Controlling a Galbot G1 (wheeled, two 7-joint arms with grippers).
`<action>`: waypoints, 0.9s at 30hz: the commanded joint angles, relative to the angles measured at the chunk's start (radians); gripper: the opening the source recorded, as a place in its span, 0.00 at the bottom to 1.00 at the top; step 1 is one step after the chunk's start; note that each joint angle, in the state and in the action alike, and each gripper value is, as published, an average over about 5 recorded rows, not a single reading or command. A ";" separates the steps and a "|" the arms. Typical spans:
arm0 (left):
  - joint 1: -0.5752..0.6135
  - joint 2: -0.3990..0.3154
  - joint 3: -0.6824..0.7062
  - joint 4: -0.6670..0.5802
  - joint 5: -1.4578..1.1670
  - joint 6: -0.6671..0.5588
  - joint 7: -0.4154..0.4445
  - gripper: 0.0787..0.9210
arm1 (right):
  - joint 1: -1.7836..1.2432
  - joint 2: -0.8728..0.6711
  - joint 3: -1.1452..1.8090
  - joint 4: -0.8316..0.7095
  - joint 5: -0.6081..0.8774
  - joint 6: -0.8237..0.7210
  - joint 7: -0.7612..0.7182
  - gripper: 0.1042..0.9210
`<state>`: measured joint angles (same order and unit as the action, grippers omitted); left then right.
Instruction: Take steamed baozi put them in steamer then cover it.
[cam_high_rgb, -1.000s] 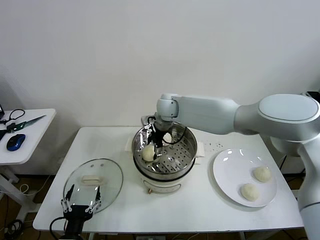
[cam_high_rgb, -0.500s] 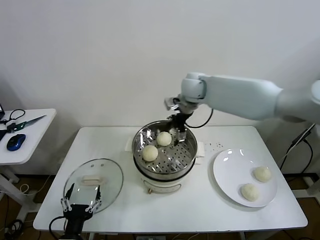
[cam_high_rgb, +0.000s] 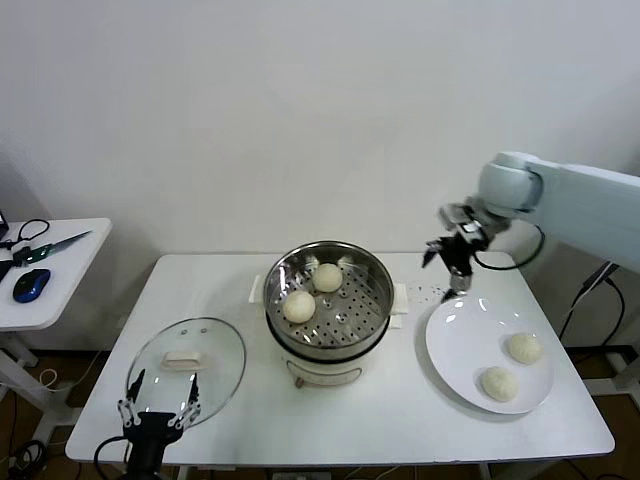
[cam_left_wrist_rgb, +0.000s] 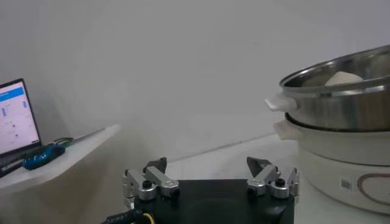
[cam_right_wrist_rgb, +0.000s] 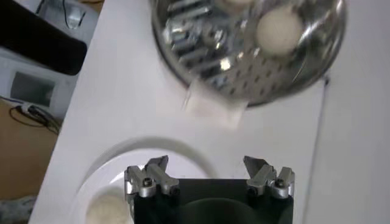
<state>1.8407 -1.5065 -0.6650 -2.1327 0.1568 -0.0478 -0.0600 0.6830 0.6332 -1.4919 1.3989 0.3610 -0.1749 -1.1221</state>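
The steel steamer (cam_high_rgb: 372, 278) on its white base stands mid-table with two baozi inside, one at the back (cam_high_rgb: 327, 277) and one at the left (cam_high_rgb: 299, 306). Two more baozi (cam_high_rgb: 524, 347) (cam_high_rgb: 499, 383) lie on the white plate (cam_high_rgb: 455, 340) at the right. My right gripper (cam_high_rgb: 449, 266) is open and empty, in the air between the steamer and the plate; its wrist view shows the steamer (cam_right_wrist_rgb: 201, 67) and a baozi (cam_right_wrist_rgb: 277, 29). The glass cover (cam_high_rgb: 222, 340) lies flat at the table's front left. My left gripper (cam_high_rgb: 158, 402) is open, parked in the air by the cover.
A small side table (cam_high_rgb: 80, 252) at the far left holds scissors (cam_high_rgb: 52, 245) and a blue mouse (cam_high_rgb: 31, 283). A laptop screen (cam_left_wrist_rgb: 13, 115) shows in the left wrist view. A wall stands behind the table.
My right gripper has let go of a second baozi in the steamer, then risen and swung right to above the plate's back left edge. The left arm has not moved.
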 joint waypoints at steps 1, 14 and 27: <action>0.003 -0.006 0.000 -0.003 0.011 0.003 0.000 0.88 | -0.256 -0.230 0.132 0.021 -0.203 0.030 -0.012 0.88; 0.009 -0.021 -0.004 0.007 0.030 0.004 -0.002 0.88 | -0.532 -0.180 0.324 -0.063 -0.319 0.049 -0.012 0.88; 0.004 -0.021 -0.013 0.027 0.029 0.003 -0.002 0.88 | -0.573 -0.114 0.323 -0.106 -0.324 0.051 -0.016 0.88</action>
<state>1.8451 -1.5281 -0.6773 -2.1083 0.1836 -0.0449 -0.0621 0.1731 0.5153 -1.1985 1.3053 0.0652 -0.1263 -1.1366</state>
